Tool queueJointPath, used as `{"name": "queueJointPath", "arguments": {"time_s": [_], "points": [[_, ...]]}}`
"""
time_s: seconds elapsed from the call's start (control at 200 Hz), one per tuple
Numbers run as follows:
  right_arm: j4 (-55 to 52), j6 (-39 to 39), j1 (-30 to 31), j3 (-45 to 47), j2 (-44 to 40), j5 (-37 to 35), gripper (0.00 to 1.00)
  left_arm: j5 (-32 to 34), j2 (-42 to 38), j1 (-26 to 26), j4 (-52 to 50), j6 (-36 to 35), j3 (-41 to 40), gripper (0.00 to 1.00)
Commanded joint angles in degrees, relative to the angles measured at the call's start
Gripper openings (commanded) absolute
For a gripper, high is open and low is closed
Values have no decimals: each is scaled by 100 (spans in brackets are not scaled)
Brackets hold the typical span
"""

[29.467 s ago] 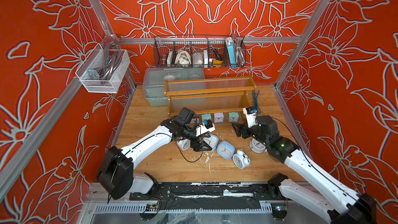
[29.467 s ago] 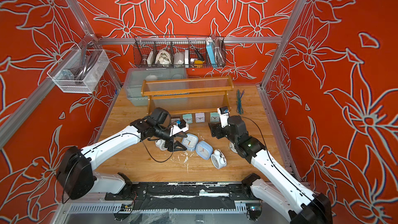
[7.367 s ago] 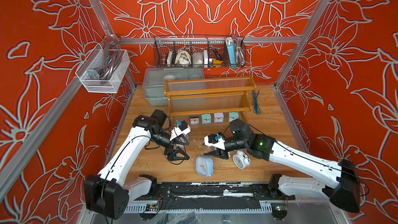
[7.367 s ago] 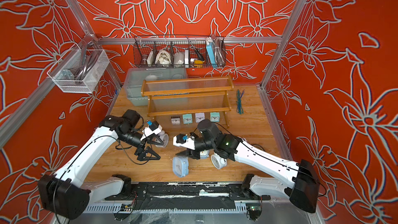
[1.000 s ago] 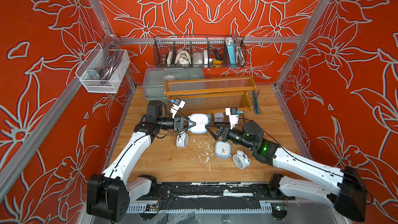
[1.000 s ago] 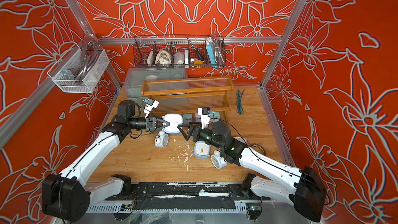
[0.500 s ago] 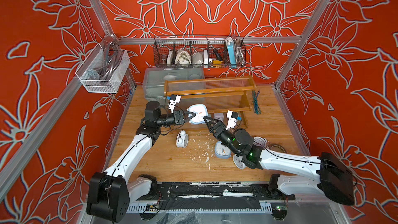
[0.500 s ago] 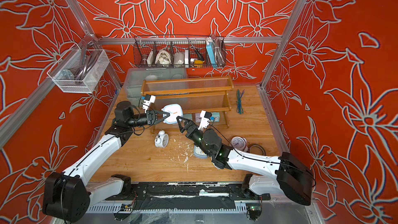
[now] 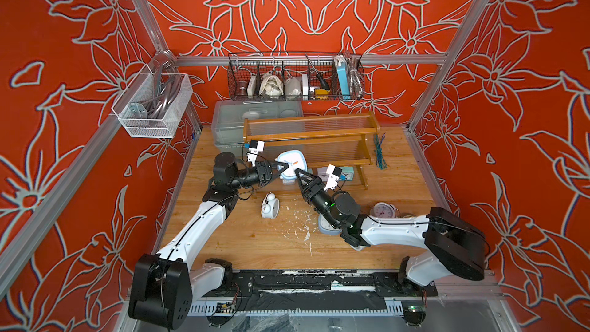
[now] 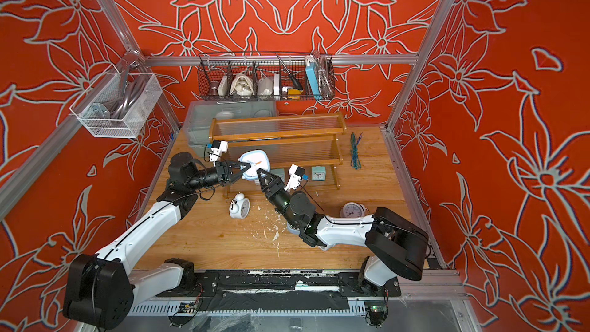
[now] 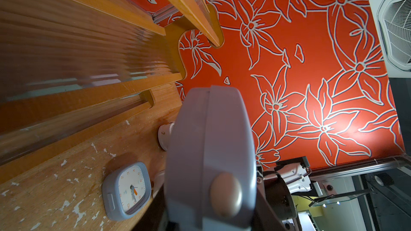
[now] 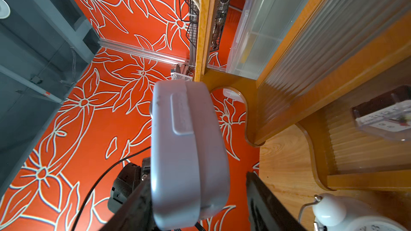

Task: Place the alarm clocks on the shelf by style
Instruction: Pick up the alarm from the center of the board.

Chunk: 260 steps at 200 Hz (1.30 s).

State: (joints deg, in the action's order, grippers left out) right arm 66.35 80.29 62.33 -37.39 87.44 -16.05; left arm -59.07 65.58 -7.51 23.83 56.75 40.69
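Orange flowered walls boxed in the desk (image 9: 255, 237). The left hand (image 9: 285, 170) gripped a pale-blue clock (image 9: 293, 165) aloft before the shelf (image 9: 319, 135), level with its middle tier. The right hand (image 9: 301, 176) straddled it, jaws slack: seemingly a handover, needing the right to clamp before the left released.

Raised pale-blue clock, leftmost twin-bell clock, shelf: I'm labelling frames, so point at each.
raised pale-blue clock (image 9: 292, 165), in a top view, dial
leftmost twin-bell clock (image 9: 269, 209), in a top view, white body
shelf (image 9: 338, 151), in a top view, middle ribbed panel
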Motion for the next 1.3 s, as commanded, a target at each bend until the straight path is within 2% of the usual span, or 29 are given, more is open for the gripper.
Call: {"name": "queueJointPath", "arguments": {"time_s": [0.0,0.205,0.38,0.46,0.545,0.606,0.686,0.801,0.896,1.021,1.126,1.221,1.296], "points": [[450,-40,43,-161,167,-36,61,-27,-81,13,389,90,-1,9],[888,-246,36,-217,351,85,37,-33,-70,13,344,47,4,9],[886,-628,-54,-151,253,274,27,-38,-98,11,-98,-363,73,14],[678,-734,-240,-96,137,659,25,-53,-118,21,-457,-687,134,27],[235,-1013,-553,-160,-12,1430,24,-124,-125,38,-928,-1176,237,49],[-408,-1436,-833,-328,-191,2249,24,-179,-146,72,-1328,-1641,360,59],[-1642,-2463,-1064,-612,-570,3069,24,-297,-196,126,-1992,-2457,584,66],[-3681,-4245,-1238,-1057,-1212,3461,22,-374,-298,216,-3236,-3880,972,71],[-4852,-5213,-1546,-1405,-1480,3886,21,-662,-369,421,-3761,-4475,1113,72],[-6002,-6102,-2175,-2035,-1379,5114,21,-1200,-443,637,-4716,-5618,1376,73],[-6814,-6943,-2469,-2579,-1175,5896,21,-1492,-514,755,-5686,-6645,1566,73],[-7203,-7457,-2627,-2948,-934,6328,21,-1593,-589,873,-6214,-7160,1656,73],[-7551,-7856,-2734,-3370,-643,6674,21,-1608,-638,969,-6364,-7297,1664,73]]}}
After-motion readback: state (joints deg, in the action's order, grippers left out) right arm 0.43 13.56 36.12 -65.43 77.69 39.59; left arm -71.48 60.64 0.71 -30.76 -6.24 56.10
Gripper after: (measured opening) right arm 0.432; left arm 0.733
